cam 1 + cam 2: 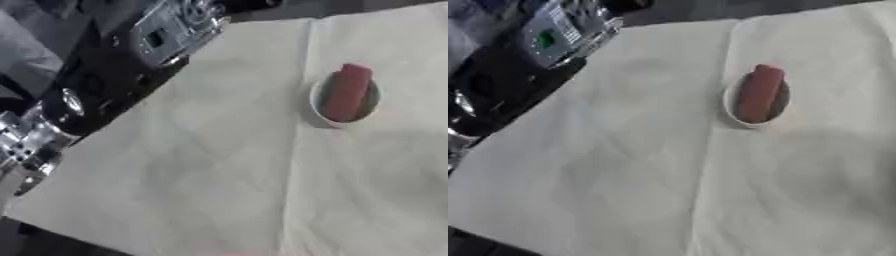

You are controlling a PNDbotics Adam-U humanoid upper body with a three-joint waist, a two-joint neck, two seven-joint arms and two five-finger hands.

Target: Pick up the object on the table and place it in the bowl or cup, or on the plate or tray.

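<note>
Pale cloth (219,165) covering the surface is looking matt and faintly creased. Red object (348,91) is showing dull, smooth skin; bowl (317,107) is appearing smooth (white rim). Arm (105,75) is gleaming, black and silver.

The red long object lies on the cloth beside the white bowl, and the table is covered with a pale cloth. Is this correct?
Not quite. The red long object lies inside the white bowl, one end sticking over the rim, not beside it; the left eye view shows this. The pale cloth does cover the table.

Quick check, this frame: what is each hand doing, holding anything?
Left hand: not in view; only its black and silver arm shows at the table's left edge.
Right hand: not in view.
The red object already lies in the bowl.
</note>
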